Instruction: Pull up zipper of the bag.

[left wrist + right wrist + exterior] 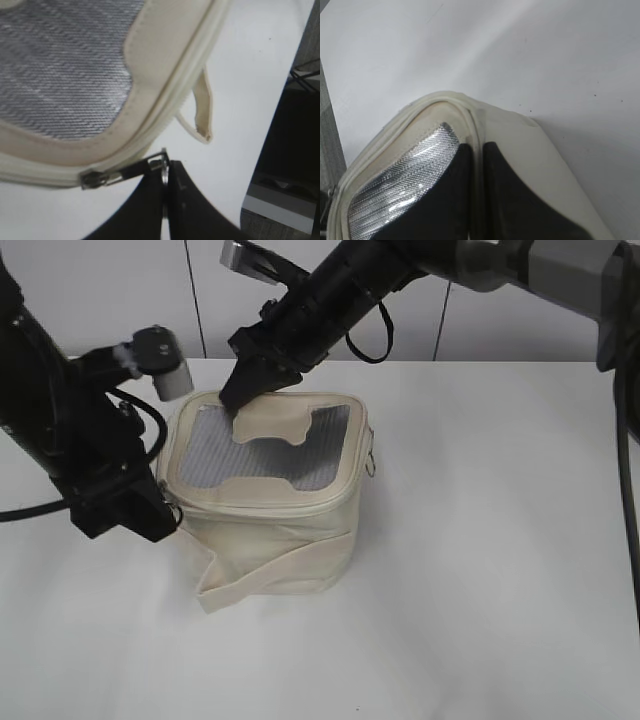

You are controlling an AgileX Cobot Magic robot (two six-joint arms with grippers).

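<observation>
The cream-white bag stands on the white table, with its grey mesh top and H-shaped patch facing up. The zipper runs round the top rim. My left gripper is shut on the zipper's silver ring pull, just off the slider, at the bag's front left corner. My right gripper is shut on the bag's top rim at the far left edge. A second ring pull hangs on the bag's right side.
The cream strap droops across the bag's front. A small cream tab sticks out below the rim. The white table stretches to the right and front. A wall stands behind the table.
</observation>
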